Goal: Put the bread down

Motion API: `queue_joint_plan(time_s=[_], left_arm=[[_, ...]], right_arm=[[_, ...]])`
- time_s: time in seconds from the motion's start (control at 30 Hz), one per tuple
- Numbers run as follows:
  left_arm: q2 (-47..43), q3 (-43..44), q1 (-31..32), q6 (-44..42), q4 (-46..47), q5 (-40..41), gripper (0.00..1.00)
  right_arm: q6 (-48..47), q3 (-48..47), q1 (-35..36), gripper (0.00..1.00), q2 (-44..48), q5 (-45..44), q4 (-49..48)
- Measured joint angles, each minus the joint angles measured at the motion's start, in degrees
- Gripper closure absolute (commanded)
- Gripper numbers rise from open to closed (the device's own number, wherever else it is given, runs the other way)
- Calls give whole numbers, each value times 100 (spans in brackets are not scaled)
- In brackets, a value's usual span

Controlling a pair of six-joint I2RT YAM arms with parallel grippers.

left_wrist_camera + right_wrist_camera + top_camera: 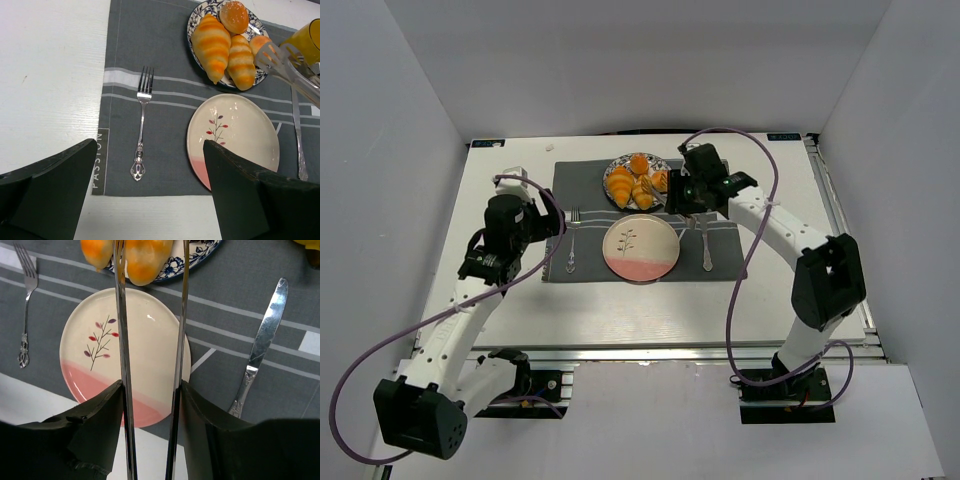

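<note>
From your left wrist camera, your left gripper [150, 145] hangs with its dark fingers spread wide and nothing between them. Below it is a grey woven placemat [160, 60] with pale stripes. An ornate silver fork [141, 125] lies on the mat, beside a glossy cream plate [250, 125] with a pink edge and a painted twig.

Beyond it, a blue-patterned plate [192, 27] carries the bread [241, 62], a slim, ridged, golden-yellow roll. It lies between a wider, deeper-orange croissant [211, 45] and a half-hidden bun [256, 43] behind the slotted metal tip of the tongs [272, 55]. A round speckled bun [234, 16] sits at the far rim.

Your right wrist camera shows what that one cannot. Your right gripper [151, 385] is clamped on the tongs, its black fingers pressing the two thin steel arms from outside. The arms run up either side of the bread, whose far part the frame cuts off. You cannot tell whether they touch it. A polished knife [260, 340] lies on the mat, right of the cream plate.

From above you get only the layout. The right gripper is over the blue-patterned plate's near right rim. The left gripper is at the mat's left edge, well apart from both plates, over the white table [520, 310].
</note>
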State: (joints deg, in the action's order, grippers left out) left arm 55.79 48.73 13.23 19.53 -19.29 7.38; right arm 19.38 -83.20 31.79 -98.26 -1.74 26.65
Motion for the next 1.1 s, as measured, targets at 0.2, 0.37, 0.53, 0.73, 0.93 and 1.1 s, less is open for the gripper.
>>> queue_joint_plan(time_s=[0.2, 0.37, 0.53, 0.73, 0.93, 1.1], left_arm=[[52, -35, 0, 4, 4, -4, 2], [52, -127, 0, 7, 15, -9, 2], [57, -247, 0, 9, 4, -9, 2], [57, -339, 0, 22, 26, -26, 2], [59, -341, 0, 50, 48, -55, 2], [61, -341, 0, 52, 48, -61, 2]], right_arm=[[114, -127, 46, 47, -431, -66, -153], [140, -146, 79, 47, -614, 2, -168], [164, -144, 138, 47, -636, 24, -181], [212, -76, 173, 46, -612, 33, -317], [267, -24, 212, 46, -527, 37, -328], [275, 50, 243, 46, -466, 37, -339]])
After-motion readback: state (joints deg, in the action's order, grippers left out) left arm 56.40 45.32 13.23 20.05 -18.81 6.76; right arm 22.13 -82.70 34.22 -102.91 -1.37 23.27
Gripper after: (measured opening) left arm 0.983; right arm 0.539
